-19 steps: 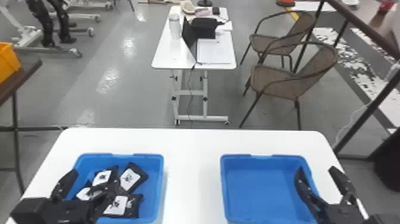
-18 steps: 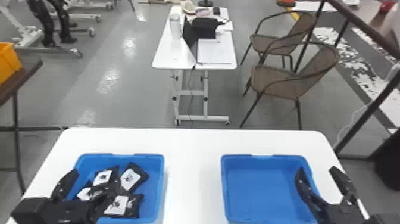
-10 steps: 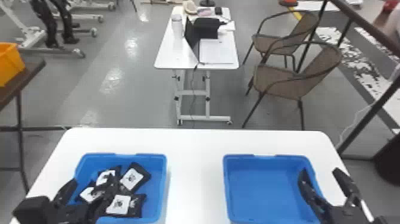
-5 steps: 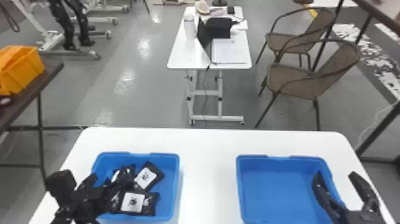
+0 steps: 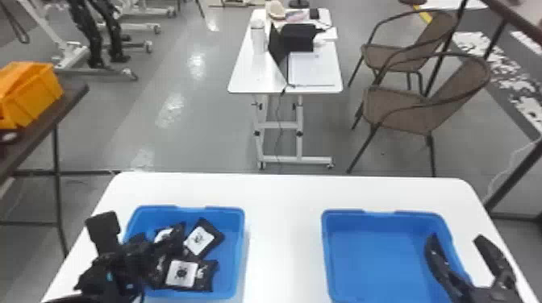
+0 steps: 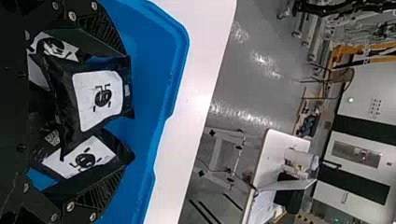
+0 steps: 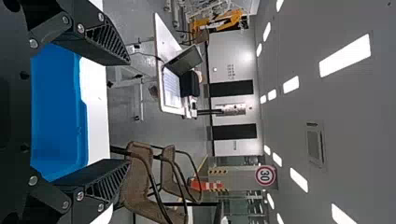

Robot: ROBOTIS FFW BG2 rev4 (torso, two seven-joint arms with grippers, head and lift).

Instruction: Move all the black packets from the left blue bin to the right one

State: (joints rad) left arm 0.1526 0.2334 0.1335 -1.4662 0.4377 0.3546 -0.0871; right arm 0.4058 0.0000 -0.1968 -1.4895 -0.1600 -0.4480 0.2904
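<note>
My left gripper (image 5: 139,239) is over the left part of the left blue bin (image 5: 211,209), its fingers wide apart. Black packets with white labels lie in that bin: one packet (image 5: 182,274) near the front, another packet (image 5: 199,240) behind it, others partly hidden by the gripper. Within the left wrist view, the open left gripper (image 6: 123,111) has one packet (image 6: 99,99) between its fingers, not clamped, and a second packet (image 6: 85,158) by the lower finger. Open and holding nothing, my right gripper (image 5: 456,241) stands at the right edge of the packet-free right blue bin (image 5: 379,258); the right wrist view shows this right gripper (image 7: 128,112).
Both bins stand on a white table (image 5: 282,233), with bare tabletop between them. Beyond it are a small white desk (image 5: 250,72) with a laptop and brown chairs (image 5: 415,108). An orange crate (image 5: 30,94) sits on a dark table at the left.
The head view has swung left, so the scene sits farther right in it. My left gripper has turned and shifted over the packets, fingers still apart. My right gripper stays beside its bin.
</note>
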